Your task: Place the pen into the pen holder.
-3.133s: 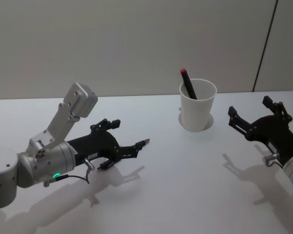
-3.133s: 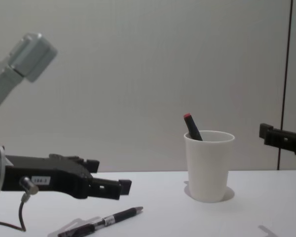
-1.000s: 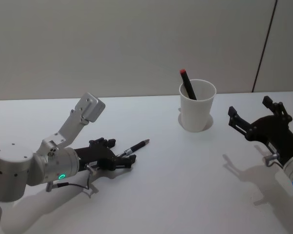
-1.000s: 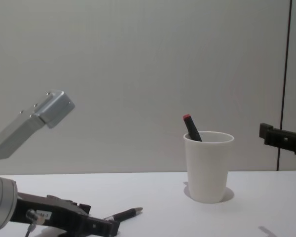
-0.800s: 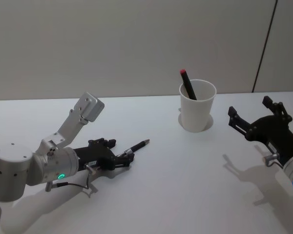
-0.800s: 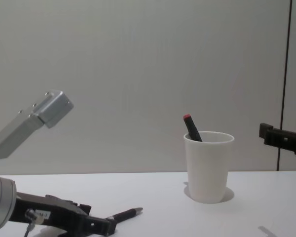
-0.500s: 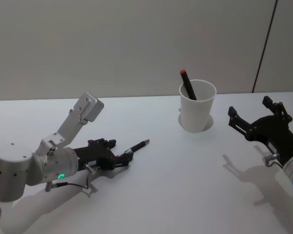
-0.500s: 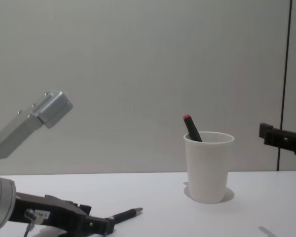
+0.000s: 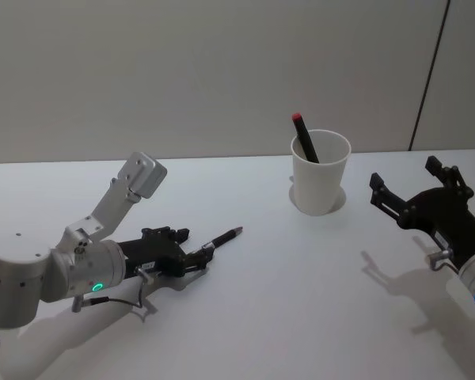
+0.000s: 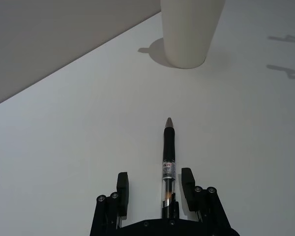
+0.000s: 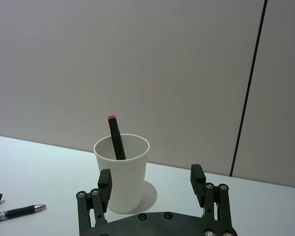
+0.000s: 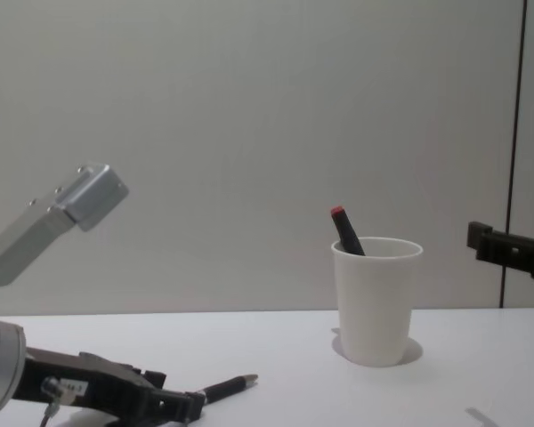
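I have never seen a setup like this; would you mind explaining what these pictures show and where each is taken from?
This is a two-armed robot at a white table. One picture looks down from its head, one across from its chest, one from each wrist. A black pen lies on the table; the left gripper sits low around it, fingers open either side, not yet clamped. The pen holder, a white paper cup, stands farther off with a red-topped pen inside. The right gripper hovers open to its right.
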Motion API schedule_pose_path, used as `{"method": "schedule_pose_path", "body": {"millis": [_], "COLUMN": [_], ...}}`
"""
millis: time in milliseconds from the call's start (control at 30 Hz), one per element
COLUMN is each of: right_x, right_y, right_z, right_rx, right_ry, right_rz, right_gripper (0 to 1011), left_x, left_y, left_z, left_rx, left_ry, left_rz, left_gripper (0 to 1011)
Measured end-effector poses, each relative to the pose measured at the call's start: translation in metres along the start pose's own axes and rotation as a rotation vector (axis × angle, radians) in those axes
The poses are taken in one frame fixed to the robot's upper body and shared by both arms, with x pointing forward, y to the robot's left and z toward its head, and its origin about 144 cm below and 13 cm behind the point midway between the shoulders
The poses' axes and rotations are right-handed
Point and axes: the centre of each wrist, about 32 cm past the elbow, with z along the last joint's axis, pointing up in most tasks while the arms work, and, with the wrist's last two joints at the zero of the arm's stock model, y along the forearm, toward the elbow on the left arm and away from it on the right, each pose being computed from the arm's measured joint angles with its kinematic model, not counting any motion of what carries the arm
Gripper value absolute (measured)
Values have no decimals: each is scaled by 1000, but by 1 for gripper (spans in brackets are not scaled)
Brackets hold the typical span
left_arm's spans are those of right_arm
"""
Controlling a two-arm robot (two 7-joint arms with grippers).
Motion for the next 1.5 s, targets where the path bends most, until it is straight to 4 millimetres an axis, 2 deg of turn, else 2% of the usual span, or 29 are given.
{"method": "schedule_pose_path", "body": {"millis": [1000, 1133, 1167, 1267, 1333, 1367, 1500], "right_x": [0, 0, 0, 0, 0, 0, 0], "right_y": [0, 0, 0, 0, 0, 0, 0], "right_z": [0, 0, 0, 0, 0, 0, 0], "right_rx": [0, 0, 0, 0, 0, 0, 0], "right_ry": [0, 0, 0, 0, 0, 0, 0], "right_rz": [0, 0, 0, 0, 0, 0, 0], "right_gripper": [1002, 1002, 1002, 1002, 1002, 1002, 1002], "left_x": [-1, -1, -1, -1, -1, -1, -1], "left_y": [5, 5, 5, 5, 5, 5, 5], "left_z": [-1, -1, -1, -1, -1, -1, -1], "left_rx": [-16, -17, -17, -17, -17, -17, -18], "left_ry": [9, 10, 10, 10, 10, 10, 9], "left_rz": [-57, -59, -59, -60, -60, -61, -60], "left_gripper": [451, 348, 348, 211, 193, 139, 130]}}
